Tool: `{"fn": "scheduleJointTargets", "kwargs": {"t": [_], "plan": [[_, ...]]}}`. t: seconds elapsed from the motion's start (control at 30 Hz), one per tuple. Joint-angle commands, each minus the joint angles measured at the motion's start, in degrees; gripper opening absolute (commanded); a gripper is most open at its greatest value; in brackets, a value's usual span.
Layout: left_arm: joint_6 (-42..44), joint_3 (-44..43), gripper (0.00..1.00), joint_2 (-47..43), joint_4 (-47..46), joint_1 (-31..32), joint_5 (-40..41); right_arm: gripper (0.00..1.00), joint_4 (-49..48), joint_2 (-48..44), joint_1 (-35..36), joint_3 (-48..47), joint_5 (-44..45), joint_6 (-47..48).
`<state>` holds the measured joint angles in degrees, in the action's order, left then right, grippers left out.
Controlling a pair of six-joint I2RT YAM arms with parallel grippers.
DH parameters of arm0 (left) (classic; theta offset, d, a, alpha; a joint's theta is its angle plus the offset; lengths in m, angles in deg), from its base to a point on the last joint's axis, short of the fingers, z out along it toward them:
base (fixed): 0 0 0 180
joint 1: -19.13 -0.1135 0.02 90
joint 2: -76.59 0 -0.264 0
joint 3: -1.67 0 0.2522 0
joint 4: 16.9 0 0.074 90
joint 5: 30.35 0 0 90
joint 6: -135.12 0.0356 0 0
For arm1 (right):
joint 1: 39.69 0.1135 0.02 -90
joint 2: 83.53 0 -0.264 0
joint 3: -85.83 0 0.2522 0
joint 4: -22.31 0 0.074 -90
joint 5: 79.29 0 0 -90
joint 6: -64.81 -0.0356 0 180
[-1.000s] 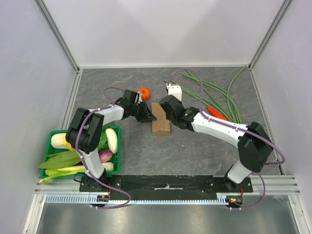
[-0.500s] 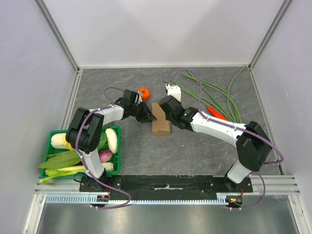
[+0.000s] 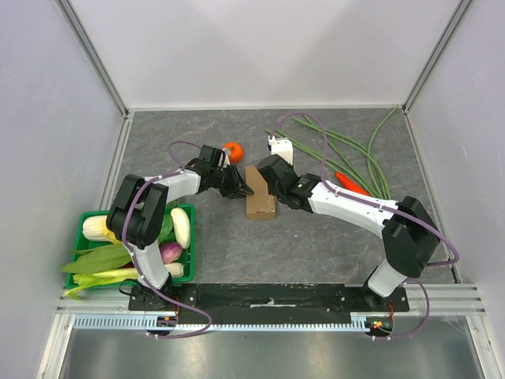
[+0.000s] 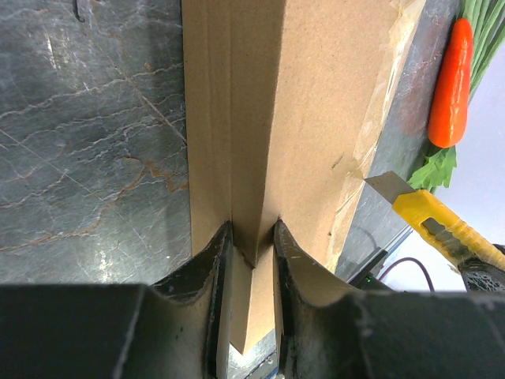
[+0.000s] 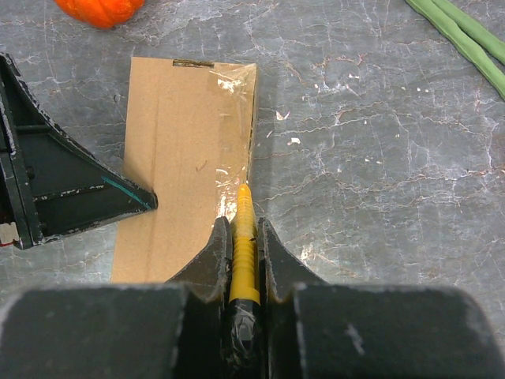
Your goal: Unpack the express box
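Pinching the box (image 5: 177, 158) by one edge at mid-table, the left gripper (image 4: 251, 233) steadies it while the right gripper (image 5: 242, 229), clamped on a yellow knife (image 4: 430, 221), sets the blade at the taped seam, lid shut, nothing yet unpacked.

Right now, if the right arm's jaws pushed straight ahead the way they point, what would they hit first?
Probably the express box: the yellow knife in the jaws points at its taped edge, though contact is hard to judge.
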<state>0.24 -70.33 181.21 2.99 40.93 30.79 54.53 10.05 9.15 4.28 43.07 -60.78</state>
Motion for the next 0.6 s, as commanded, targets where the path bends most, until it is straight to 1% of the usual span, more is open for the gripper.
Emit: {"fn": "scheduleJointTargets", "kwargs": {"t": [0.0, 0.27, 0.57], "plan": [[2.1, 1.5, 0.23, 3.0, 6.5, 0.6, 8.3, 0.0, -0.6, -1.8, -0.2, 0.4, 1.3, -0.5], [2.0, 1.2, 0.23, 3.2, 6.6, 0.6, 8.3, 0.0, -0.6, -3.5, -0.3, 0.1, 1.2, -0.4], [2.0, 0.9, 0.23, 3.4, 6.7, 0.7, 8.2, 0.0, -0.6, -2.0, -0.3, 0.2, 0.4, -0.4]]}}
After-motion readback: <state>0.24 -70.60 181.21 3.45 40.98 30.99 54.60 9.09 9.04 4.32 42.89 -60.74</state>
